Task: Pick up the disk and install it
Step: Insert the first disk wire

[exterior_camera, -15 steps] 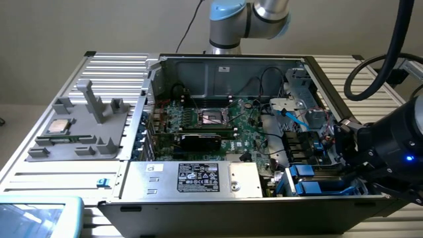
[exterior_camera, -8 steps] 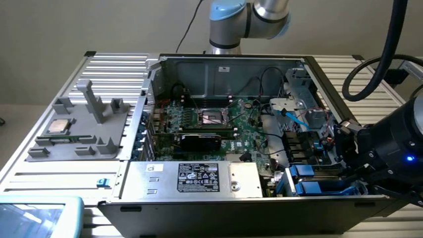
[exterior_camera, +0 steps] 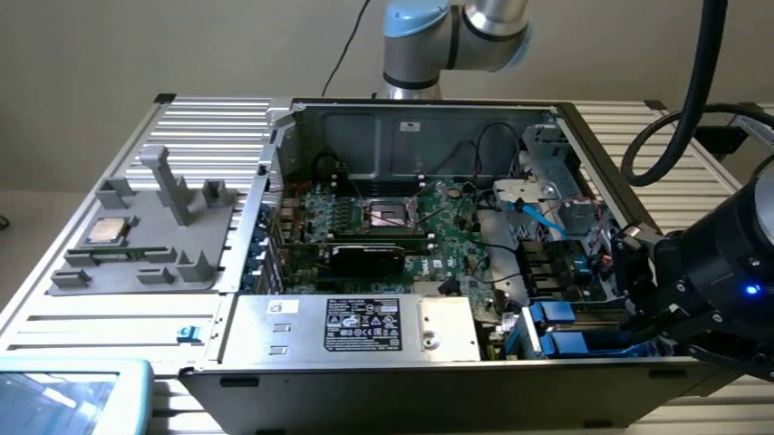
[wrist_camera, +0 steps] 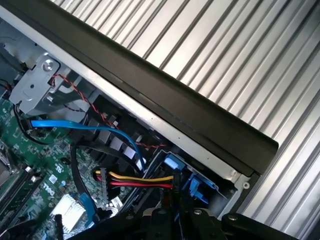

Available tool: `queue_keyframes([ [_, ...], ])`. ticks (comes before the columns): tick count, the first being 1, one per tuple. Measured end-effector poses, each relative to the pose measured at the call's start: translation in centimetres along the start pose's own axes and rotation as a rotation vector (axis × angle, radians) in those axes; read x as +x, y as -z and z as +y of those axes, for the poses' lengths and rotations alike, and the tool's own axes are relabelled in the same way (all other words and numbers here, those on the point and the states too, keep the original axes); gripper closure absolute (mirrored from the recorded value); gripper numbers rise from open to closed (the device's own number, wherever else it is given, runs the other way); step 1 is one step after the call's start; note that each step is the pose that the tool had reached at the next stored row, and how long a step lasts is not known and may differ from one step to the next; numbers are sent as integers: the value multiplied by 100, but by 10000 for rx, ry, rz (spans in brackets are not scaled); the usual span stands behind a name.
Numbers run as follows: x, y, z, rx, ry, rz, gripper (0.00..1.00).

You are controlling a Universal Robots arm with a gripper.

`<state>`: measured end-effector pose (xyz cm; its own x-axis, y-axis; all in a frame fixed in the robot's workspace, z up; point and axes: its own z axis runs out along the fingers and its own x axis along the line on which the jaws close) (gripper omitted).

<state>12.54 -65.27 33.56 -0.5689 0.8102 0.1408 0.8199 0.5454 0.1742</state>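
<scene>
Inspection: the gripper [exterior_camera: 647, 317] stands over the drive bay at 4 o'clock of the computer case [exterior_camera: 400, 136] in the exterior view. It is nearly closed. The disk [exterior_camera: 568, 343], judged to be the nearer blue-bracketed unit, lies in that bay.

Risk: the power leads [wrist_camera: 142, 180] and blue data cable [wrist_camera: 85, 126] crowd the bay and could snag or be pinched.

Lettering on the motherboard [wrist_camera: 45, 170] appears to read "DELL". The power supply label [exterior_camera: 362, 324] is illegible.

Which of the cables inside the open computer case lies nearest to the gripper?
The flat bundle of yellow, red and black wires, ending by the gripper; the blue flat cable and the thin twisted red-and-black wire run farther off.
</scene>
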Motion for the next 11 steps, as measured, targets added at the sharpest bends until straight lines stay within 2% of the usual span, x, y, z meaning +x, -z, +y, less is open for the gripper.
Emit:
queue_keyframes([
  [2,1,-1,1,146,15,-210,83],
  [3,1,-1,1,191,20,-275,83],
  [11,11,-1,-1,207,-60,-318,83],
])
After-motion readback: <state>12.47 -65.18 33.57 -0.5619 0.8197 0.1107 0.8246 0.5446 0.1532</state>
